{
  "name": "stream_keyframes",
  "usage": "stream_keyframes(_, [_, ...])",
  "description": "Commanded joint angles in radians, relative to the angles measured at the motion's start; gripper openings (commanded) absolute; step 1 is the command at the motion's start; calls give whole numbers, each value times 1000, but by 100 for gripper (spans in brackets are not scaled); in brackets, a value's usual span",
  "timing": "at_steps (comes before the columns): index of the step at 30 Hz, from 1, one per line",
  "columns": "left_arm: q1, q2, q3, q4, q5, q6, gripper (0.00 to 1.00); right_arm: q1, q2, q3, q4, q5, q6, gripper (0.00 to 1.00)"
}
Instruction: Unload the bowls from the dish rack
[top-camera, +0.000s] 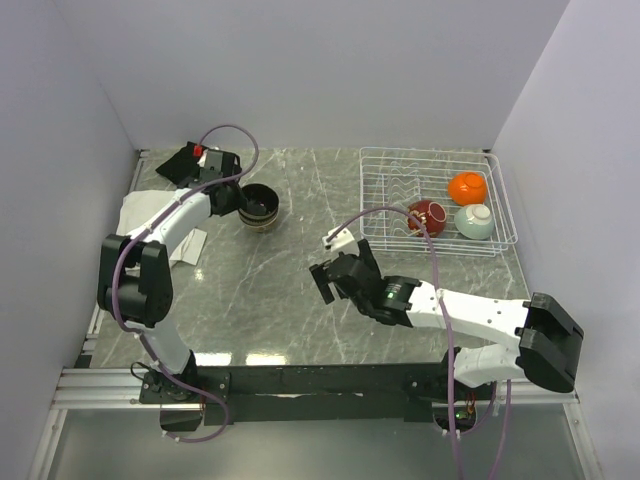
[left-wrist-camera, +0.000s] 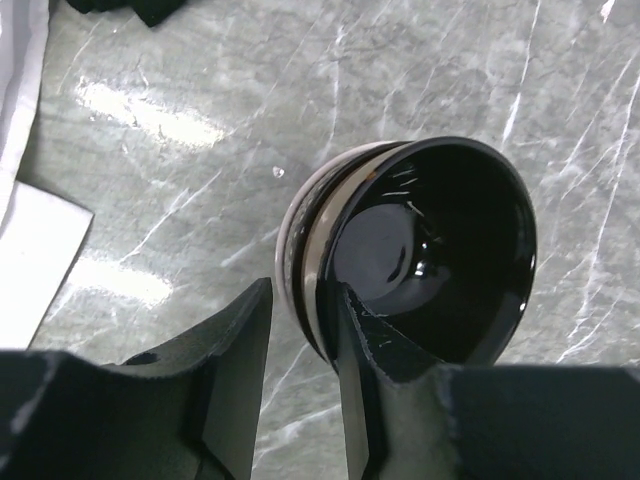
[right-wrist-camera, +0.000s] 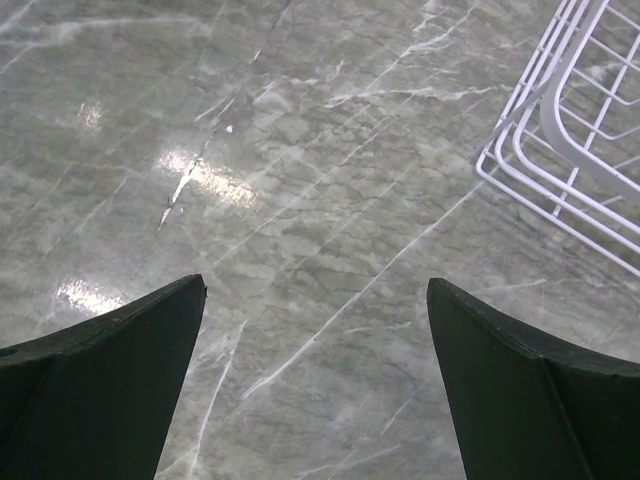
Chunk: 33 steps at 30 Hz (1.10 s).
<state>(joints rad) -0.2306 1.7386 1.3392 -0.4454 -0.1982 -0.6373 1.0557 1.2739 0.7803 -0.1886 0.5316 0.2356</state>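
More than four bowls were counted: one nested stack with a dark bowl (top-camera: 259, 207) on top, one red bowl (top-camera: 428, 215), one orange bowl (top-camera: 467, 187) and one pale bowl (top-camera: 474, 221). Three of them sat in the one dish rack (top-camera: 425, 150) and the stack on the single tabletop (top-camera: 280, 300). There was one white cloth (top-camera: 140, 212) and one small black object (top-camera: 185, 160). Two arms were present, the left arm (top-camera: 135, 275) and the right arm (top-camera: 480, 315). Each carried one gripper, the left gripper (left-wrist-camera: 300, 300) and the right gripper (right-wrist-camera: 315, 283), making two.
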Motion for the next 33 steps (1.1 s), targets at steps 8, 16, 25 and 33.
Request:
stream_keyframes(8, [2, -53, -18, -9, 16, 22, 19, -36, 1, 69, 11, -16, -27, 100])
stream_keyframes(16, [20, -27, -15, -16, 72, 14, 14, -63, -22, 96, -15, -19, -45, 100])
stream_keyframes(25, [25, -129, -12, -62, 89, 31, 48, -206, -90, 168, -94, -36, -102, 100])
stream_keyframes(33, [23, -321, -106, -72, 65, 88, 91, -417, -56, 246, -179, 39, -163, 100])
